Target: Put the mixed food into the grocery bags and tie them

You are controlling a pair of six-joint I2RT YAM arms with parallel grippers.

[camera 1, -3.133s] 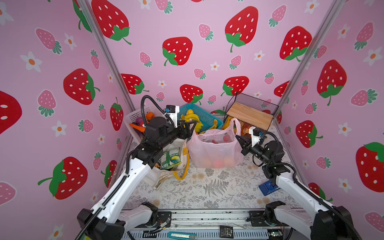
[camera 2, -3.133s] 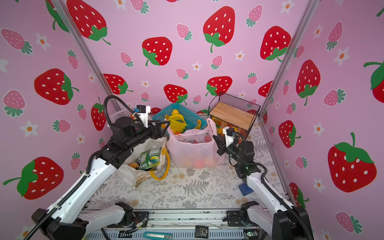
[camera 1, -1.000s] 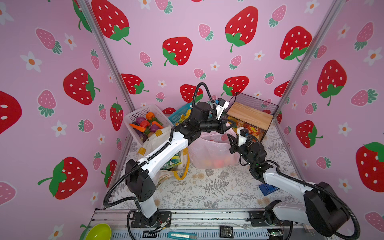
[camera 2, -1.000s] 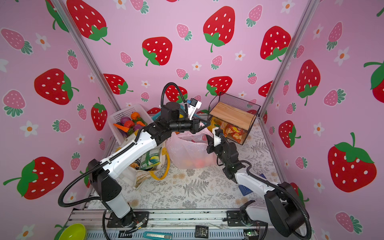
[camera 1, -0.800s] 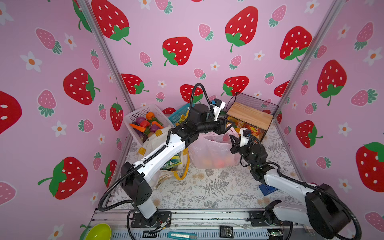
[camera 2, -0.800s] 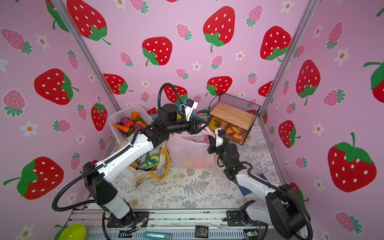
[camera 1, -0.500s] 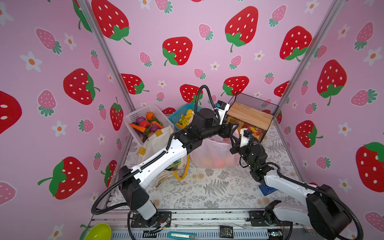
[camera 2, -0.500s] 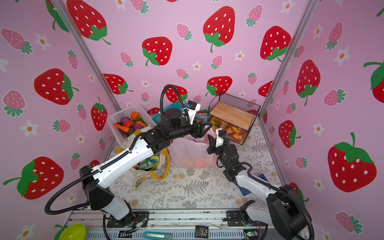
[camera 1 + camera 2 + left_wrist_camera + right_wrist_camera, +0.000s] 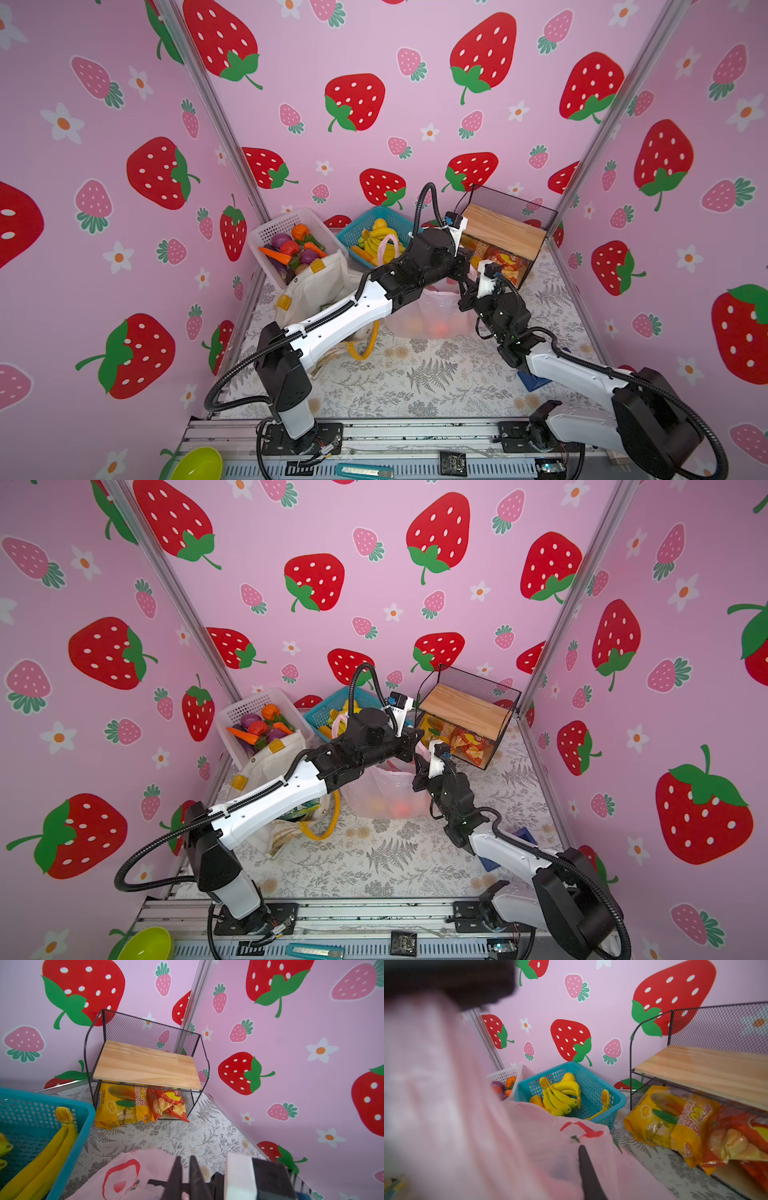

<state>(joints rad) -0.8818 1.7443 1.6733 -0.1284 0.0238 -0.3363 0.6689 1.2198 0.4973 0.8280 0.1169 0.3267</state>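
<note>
Strawberry-papered pink walls box in a fern-printed tabletop (image 9: 415, 374), where both arms meet over the pink plastic bag (image 9: 436, 307).

The left arm stretches long across the middle, passing above the white canvas tote (image 9: 320, 282), and the left gripper (image 9: 464, 269) sits at the bag's upper edge. The right arm folds up from the near right, with the right gripper (image 9: 467, 293) just beside it. The bag stands between the tote and the wire rack (image 9: 503, 232), and toy fruits (image 9: 438, 329) show through its film. The left wrist view shows the left fingers (image 9: 176, 1169) closed together beside printed film; whether they pinch it I cannot tell. The right wrist view shows one dark finger (image 9: 588, 1172) against the film, the other finger hidden, so I cannot tell its spread.
</note>
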